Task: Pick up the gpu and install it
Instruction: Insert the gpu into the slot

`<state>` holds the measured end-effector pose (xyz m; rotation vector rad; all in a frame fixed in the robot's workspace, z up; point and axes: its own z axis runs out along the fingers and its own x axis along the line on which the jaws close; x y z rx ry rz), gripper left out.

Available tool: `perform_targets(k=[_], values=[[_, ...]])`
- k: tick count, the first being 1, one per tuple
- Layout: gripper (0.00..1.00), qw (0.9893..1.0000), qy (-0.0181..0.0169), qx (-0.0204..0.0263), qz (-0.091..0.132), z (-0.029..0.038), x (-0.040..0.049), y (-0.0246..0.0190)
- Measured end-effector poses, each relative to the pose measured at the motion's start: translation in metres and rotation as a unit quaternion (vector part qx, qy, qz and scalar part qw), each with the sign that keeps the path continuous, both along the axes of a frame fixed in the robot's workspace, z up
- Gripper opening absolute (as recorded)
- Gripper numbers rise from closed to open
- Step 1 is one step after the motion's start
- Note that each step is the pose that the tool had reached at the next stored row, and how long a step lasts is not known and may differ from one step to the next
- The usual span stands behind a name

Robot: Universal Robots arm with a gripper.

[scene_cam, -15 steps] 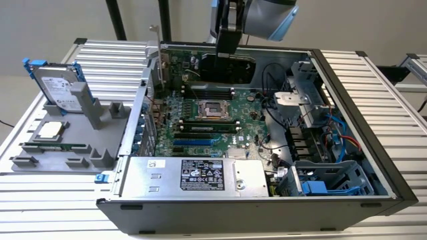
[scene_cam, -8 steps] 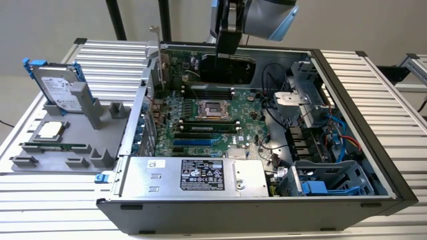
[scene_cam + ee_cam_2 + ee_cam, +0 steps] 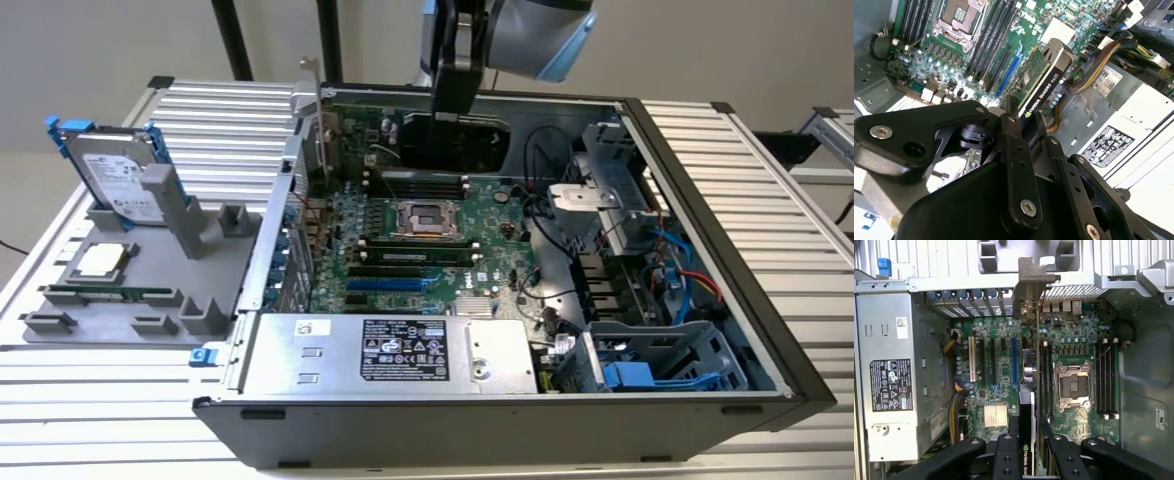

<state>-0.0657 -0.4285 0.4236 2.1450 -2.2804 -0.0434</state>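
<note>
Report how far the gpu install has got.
Pickup is done: the gripper is shut on the gpu, carrying it edge-on above the motherboard inside the open case. The card is not yet seated in an expansion slot.

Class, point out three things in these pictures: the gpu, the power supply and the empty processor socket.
gpu [image 3: 1046,87], second wrist view: on its black shroud edge, above the gripper [image 3: 1026,132].
power supply [image 3: 387,352], exterior view: on its labelled top face.
processor socket [image 3: 1072,386], first wrist view: on the open middle of its metal frame.
</note>
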Motion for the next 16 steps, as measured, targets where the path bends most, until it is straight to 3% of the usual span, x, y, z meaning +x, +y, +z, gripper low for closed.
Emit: perform_targets(k=[16], values=[[0.0, 1.0, -0.0001, -0.0003, 0.0, -0.0068, 0.0, 0.0]])
